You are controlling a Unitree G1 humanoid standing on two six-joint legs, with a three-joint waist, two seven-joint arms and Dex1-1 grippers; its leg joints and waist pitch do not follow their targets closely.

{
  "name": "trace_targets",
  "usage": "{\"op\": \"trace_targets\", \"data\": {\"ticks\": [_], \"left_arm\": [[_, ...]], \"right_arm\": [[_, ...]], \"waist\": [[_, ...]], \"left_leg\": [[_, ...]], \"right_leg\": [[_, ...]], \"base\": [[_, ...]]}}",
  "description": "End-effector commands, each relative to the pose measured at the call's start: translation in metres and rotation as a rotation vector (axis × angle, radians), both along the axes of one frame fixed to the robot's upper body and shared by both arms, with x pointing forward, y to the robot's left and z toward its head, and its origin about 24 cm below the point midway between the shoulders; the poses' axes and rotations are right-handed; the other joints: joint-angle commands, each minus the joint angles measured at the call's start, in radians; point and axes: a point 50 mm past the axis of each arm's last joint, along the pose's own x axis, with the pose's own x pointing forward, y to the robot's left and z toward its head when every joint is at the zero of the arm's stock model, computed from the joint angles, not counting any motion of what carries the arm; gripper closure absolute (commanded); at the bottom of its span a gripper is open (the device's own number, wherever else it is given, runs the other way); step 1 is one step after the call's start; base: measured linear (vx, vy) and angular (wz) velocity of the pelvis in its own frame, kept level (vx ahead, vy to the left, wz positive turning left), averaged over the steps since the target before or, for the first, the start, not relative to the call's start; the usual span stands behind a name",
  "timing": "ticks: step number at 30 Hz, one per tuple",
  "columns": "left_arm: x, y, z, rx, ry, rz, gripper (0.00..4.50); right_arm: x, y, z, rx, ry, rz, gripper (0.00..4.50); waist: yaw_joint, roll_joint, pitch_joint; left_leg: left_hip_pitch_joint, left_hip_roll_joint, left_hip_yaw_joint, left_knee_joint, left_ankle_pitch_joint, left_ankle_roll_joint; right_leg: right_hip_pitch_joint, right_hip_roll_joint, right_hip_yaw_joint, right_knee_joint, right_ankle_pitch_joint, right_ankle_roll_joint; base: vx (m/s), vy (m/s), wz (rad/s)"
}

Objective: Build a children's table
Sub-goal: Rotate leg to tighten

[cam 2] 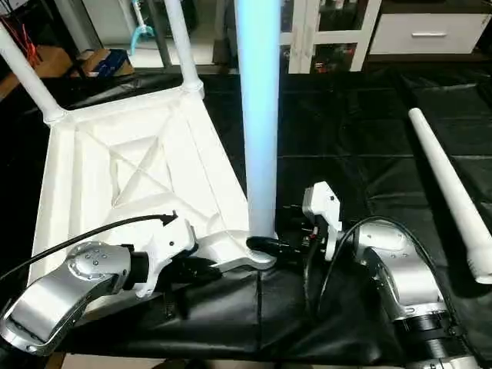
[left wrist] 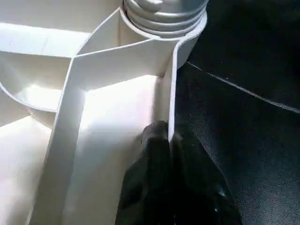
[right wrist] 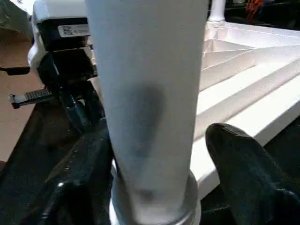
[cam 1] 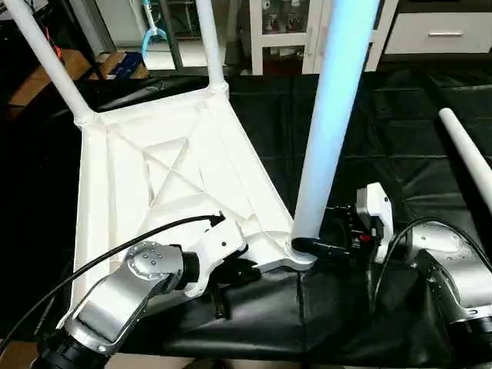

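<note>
left gripper pinching tabletop rim, right gripper around upright leg

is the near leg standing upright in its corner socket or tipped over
Upright: the near leg rises straight from the corner socket of the upturned tabletop, with the right hand around its base.

Head views downward over tabletop, wrist views close on leg

I saw one white sticker with a small square code — on my left gripper's housing — unreadable.
</note>
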Motion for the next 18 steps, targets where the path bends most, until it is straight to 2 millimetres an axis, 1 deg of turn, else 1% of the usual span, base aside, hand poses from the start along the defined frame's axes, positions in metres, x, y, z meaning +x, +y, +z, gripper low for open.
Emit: {"op": "trace_targets", "data": {"ticks": [1, 2, 3, 4, 5, 6, 9, 12, 15, 16, 17, 18], "left_arm": [[-0.013, 0.002, -0.024, 0.058, 0.141, -0.024, 4.5], [-0.013, 0.001, -0.024, 0.056, 0.14, -0.023, 4.5], [-0.013, 0.001, -0.024, 0.056, 0.14, -0.023, 4.5], [-0.012, 0.001, -0.024, 0.054, 0.137, -0.02, 4.5], [-0.012, 0.001, -0.024, 0.053, 0.136, -0.019, 4.5], [-0.012, 0.0, -0.024, 0.052, 0.136, -0.019, 4.5], [-0.011, 0.0, -0.024, 0.05, 0.134, -0.016, 4.5], [-0.009, 0.0, -0.023, 0.048, 0.126, -0.006, 4.5], [-0.004, -0.002, -0.024, 0.042, 0.112, 0.026, 4.5], [0.0, -0.003, -0.024, 0.038, 0.097, 0.05, 4.5], [0.001, -0.004, -0.024, 0.038, 0.096, 0.051, 4.5], [0.002, -0.004, -0.024, 0.037, 0.091, 0.058, 4.5]], "right_arm": [[0.001, -0.002, 0.001, -0.002, -0.007, -0.005, 1.66], [0.001, -0.002, 0.0, -0.001, -0.004, -0.004, 1.75], [0.001, -0.002, 0.0, -0.001, -0.004, -0.004, 1.83], [0.0, -0.002, -0.001, 0.0, 0.0, -0.002, 1.83], [0.0, -0.002, -0.001, 0.001, 0.002, -0.002, 2.0], [0.0, -0.003, -0.001, 0.003, 0.005, -0.003, 2.09], [0.0, -0.003, -0.003, 0.005, 0.011, -0.007, 2.3], [0.003, -0.004, -0.004, 0.009, 0.006, -0.055, 2.51], [0.01, -0.004, -0.007, 0.007, -0.013, -0.146, 2.55], [0.015, -0.002, -0.01, -0.004, -0.023, -0.205, 2.57], [0.015, -0.002, -0.01, -0.004, -0.023, -0.208, 2.57], [0.016, -0.001, -0.011, -0.007, -0.021, -0.221, 2.58]], "waist": [[0.001, -0.017, -0.058], [0.001, -0.017, -0.056], [0.001, -0.017, -0.056], [0.0, -0.017, -0.055], [0.001, -0.015, -0.054], [0.0, -0.016, -0.054], [-0.001, -0.016, -0.055], [-0.001, -0.016, -0.054], [-0.002, -0.017, -0.051], [-0.004, -0.018, -0.05], [-0.005, -0.019, -0.048], [-0.008, -0.019, -0.048]], "left_leg": [[0.016, 0.049, -0.024, -0.073, -0.175, 0.121], [0.017, 0.05, -0.025, -0.075, -0.195, 0.113], [0.018, 0.05, -0.025, -0.076, -0.203, 0.108], [0.018, 0.05, -0.025, -0.077, -0.215, 0.098], [0.019, 0.05, -0.026, -0.078, -0.218, 0.095], [0.019, 0.05, -0.026, -0.078, -0.224, 0.091], [0.018, 0.05, -0.027, -0.078, -0.225, 0.088], [0.018, 0.05, -0.025, -0.078, -0.228, 0.088], [0.019, 0.049, -0.024, -0.08, -0.257, 0.076], [0.018, 0.049, -0.026, -0.083, -0.276, 0.061], [0.019, 0.048, -0.026, -0.084, -0.287, 0.056], [0.019, 0.046, -0.029, -0.085, -0.314, 0.043]], "right_leg": [[0.041, -0.035, 0.023, -0.056, -0.189, -0.268], [0.04, -0.035, 0.023, -0.059, -0.221, -0.261], [0.039, -0.035, 0.024, -0.06, -0.232, -0.258], [0.039, -0.035, 0.024, -0.061, -0.252, -0.252], [0.038, -0.035, 0.024, -0.061, -0.255, -0.25], [0.038, -0.034, 0.024, -0.062, -0.257, -0.247], [0.038, -0.034, 0.025, -0.061, -0.25, -0.247], [0.037, -0.035, 0.025, -0.063, -0.253, -0.248], [0.034, -0.035, 0.025, -0.067, -0.293, -0.24], [0.034, -0.036, 0.025, -0.07, -0.333, -0.226], [0.032, -0.035, 0.025, -0.073, -0.354, -0.219], [0.033, -0.036, 0.024, -0.074, -0.397, -0.206]], "base": [[0.0, 0.0, 0.0], [0.0, 0.0, 0.0], [0.0, 0.0, 0.0], [0.0, 0.0, 0.0], [0.0, 0.0, 0.0], [0.0, 0.0, 0.0], [0.0, 0.0, 0.0], [0.0, 0.0, 0.0], [0.0, 0.0, 0.0], [0.0, 0.0, 0.0], [0.0, 0.0, 0.0], [0.0, 0.0, 0.0]]}}
